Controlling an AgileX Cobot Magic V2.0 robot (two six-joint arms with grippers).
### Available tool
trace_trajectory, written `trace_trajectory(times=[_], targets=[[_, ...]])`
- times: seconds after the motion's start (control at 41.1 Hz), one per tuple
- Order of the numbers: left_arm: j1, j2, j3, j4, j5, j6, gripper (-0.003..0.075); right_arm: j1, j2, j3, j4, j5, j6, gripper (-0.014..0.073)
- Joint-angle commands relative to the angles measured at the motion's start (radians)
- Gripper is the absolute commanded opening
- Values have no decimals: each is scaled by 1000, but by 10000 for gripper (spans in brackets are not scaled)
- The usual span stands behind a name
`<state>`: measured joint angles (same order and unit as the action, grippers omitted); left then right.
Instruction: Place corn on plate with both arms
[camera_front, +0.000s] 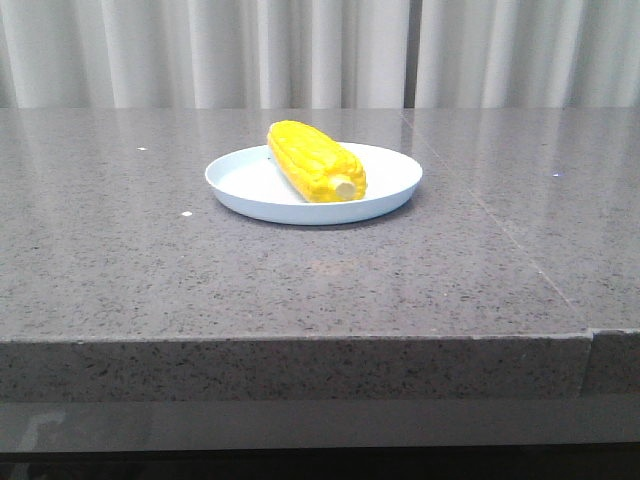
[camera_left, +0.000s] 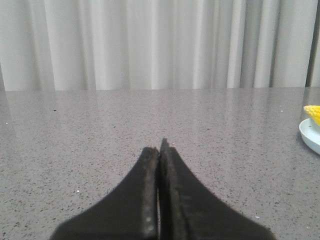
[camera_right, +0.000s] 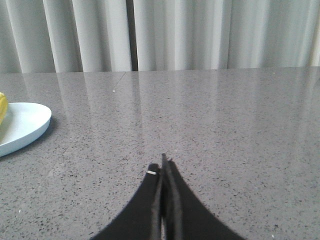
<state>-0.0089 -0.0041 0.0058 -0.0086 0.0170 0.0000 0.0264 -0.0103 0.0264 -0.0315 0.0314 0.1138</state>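
The corn (camera_front: 315, 161) lies on the plate (camera_front: 385, 175), pale stub toward the table's (camera_front: 300, 290) front edge, well apart from both my grippers. My left gripper (camera_left: 160, 147) has its jaws pressed together, holding nothing; my right gripper (camera_right: 163, 162) likewise. Bare stone lies between us. From my wrists, corn and plate are cut off at the edge. Curtains (camera_front: 300, 50) hang behind.

Corn (camera_left: 313, 114) and plate (camera_left: 310, 134) edge-cropped

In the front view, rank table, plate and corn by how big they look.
1. Table, fills most of the view.
2. Plate.
3. Corn, lying on the plate, clearly shorter than the plate is wide.
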Motion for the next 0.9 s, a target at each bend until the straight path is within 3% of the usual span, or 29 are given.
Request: trace_trajectory(times=[0.0, 0.875], targets=[[0, -19, 2, -8, -78, 0, -20, -3, -13, -16, 9, -87, -31, -68], [0, -19, 2, -8, -78, 0, -20, -44, -13, -16, 10, -87, -39, -68]])
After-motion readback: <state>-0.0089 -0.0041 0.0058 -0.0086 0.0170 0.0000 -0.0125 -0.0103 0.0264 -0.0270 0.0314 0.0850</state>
